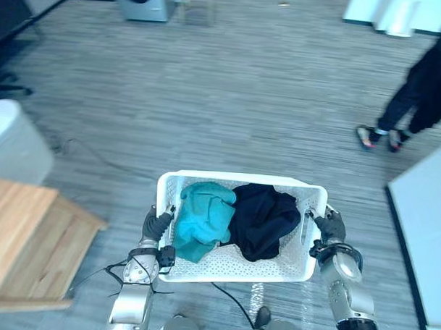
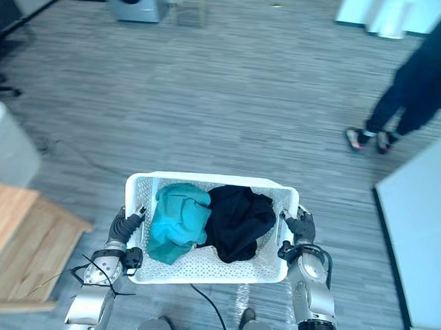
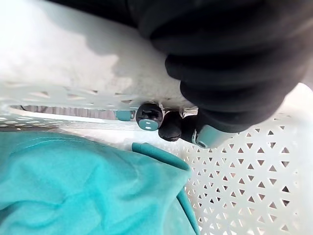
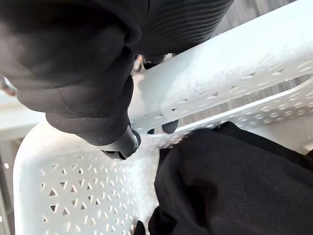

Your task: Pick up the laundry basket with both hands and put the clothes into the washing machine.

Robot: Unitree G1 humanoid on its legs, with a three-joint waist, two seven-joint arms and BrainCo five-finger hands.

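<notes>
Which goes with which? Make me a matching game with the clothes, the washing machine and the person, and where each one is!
Things:
1. teal cloth
2. black cloth
3. washing machine
4. person

Places:
A. far ahead, towards the robot's left
B. in the laundry basket, on the robot's right side
C. standing off to the robot's right
D. in the laundry basket, on the robot's left side

Pairs: 1-D, 2-B, 3-A, 4-C
</notes>
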